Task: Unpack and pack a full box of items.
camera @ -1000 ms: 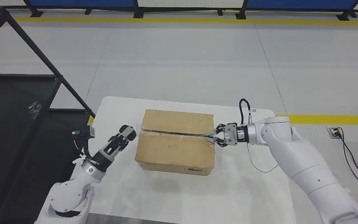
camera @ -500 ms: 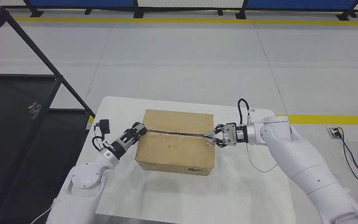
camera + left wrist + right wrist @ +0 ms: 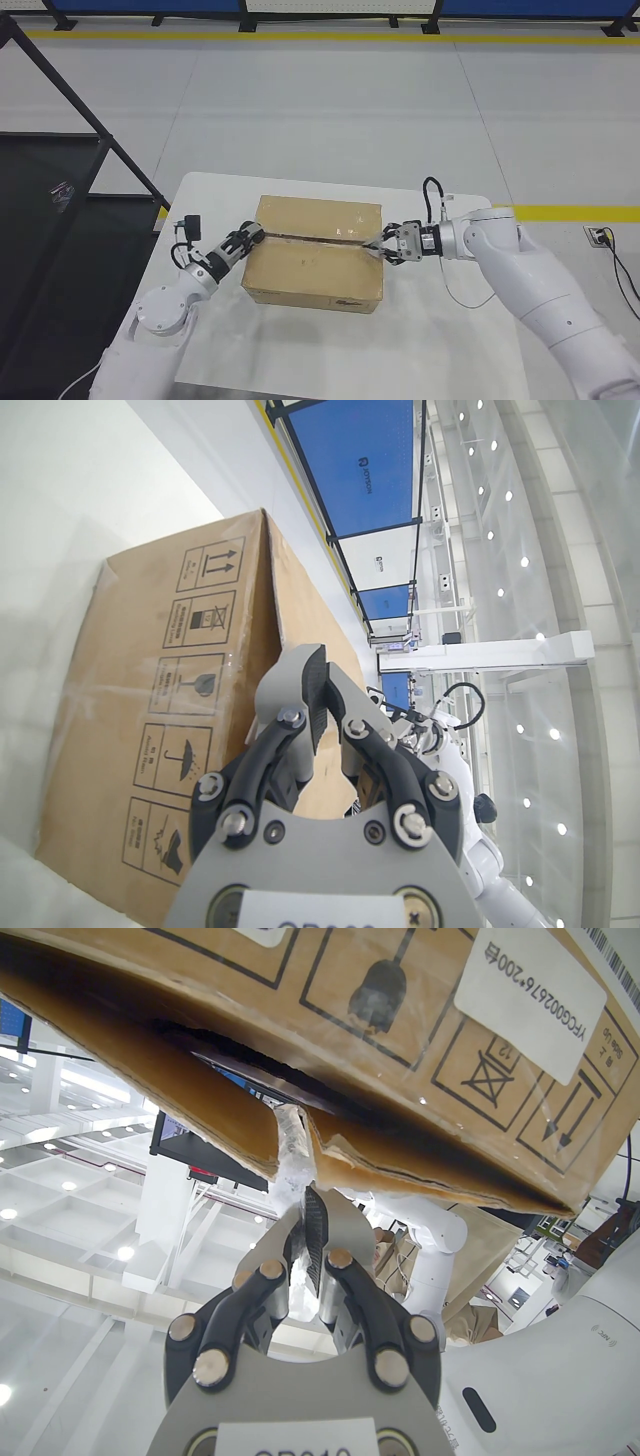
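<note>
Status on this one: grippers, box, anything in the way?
Right gripper opening at tape at box end. Left gripper shut at opposite end. Box not yet open. Nothing in the way.

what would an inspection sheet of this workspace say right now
surface: white table, the box stands on it
job's things: cardboard box, flaps down; clear tape pulled away at one end of the top seam
clutter: nothing seen
pincers: right pincer opening at the tape; left pincer shut at the box's opposite end, by the top edge
cables: black cable looped at the right wrist
surroundings: grey floor, yellow line, black frame
</note>
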